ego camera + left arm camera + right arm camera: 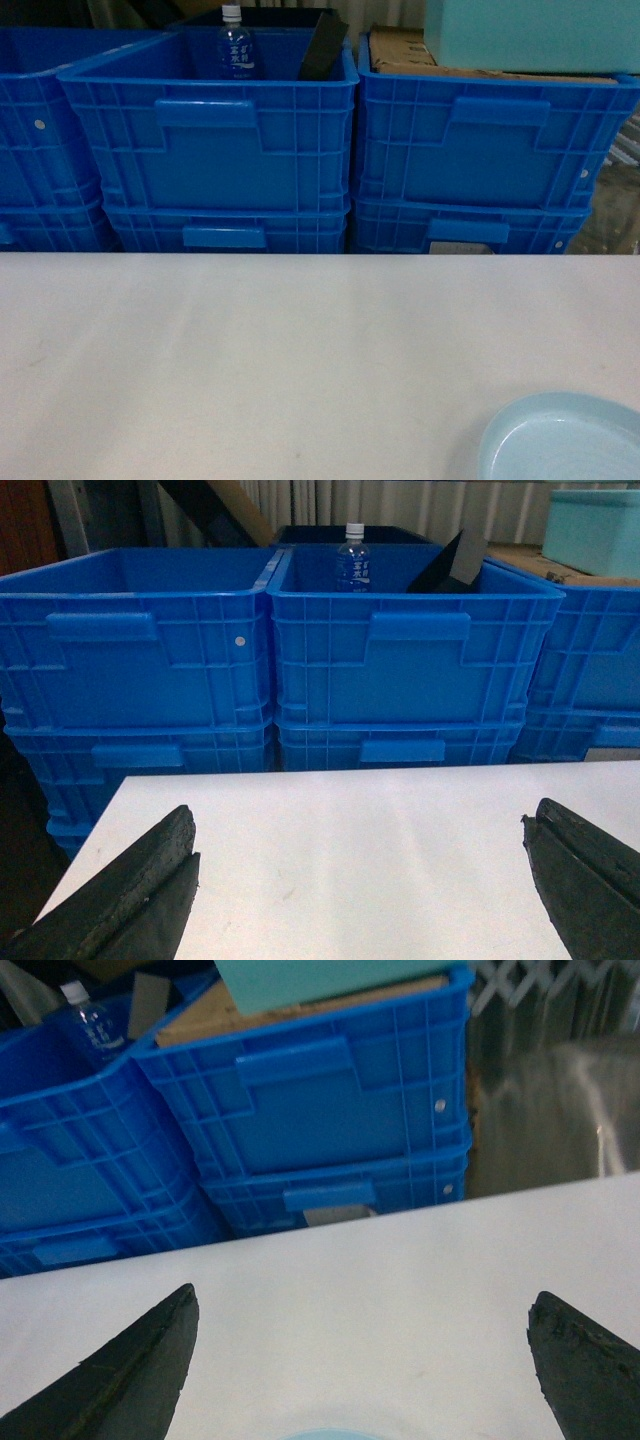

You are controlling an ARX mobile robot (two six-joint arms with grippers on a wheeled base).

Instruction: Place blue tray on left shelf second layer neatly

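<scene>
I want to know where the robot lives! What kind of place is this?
Probably a storeroom or warehouse. Stacked blue crates stand behind a white table, one holding a water bottle, another cardboard. A pale blue tray waits on the table.

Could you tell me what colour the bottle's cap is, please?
White; the clear plastic bottle's cap shows best in the left wrist view.

Only the grippers' fingers show. The left gripper [360, 890] has two matte black, wedge-shaped fingers [140, 900] with rough, worn edges and a seam along each. The right gripper [362, 1360] has the same dark tapered fingers [135, 1375], their surfaces grainy and scuffed.
</scene>
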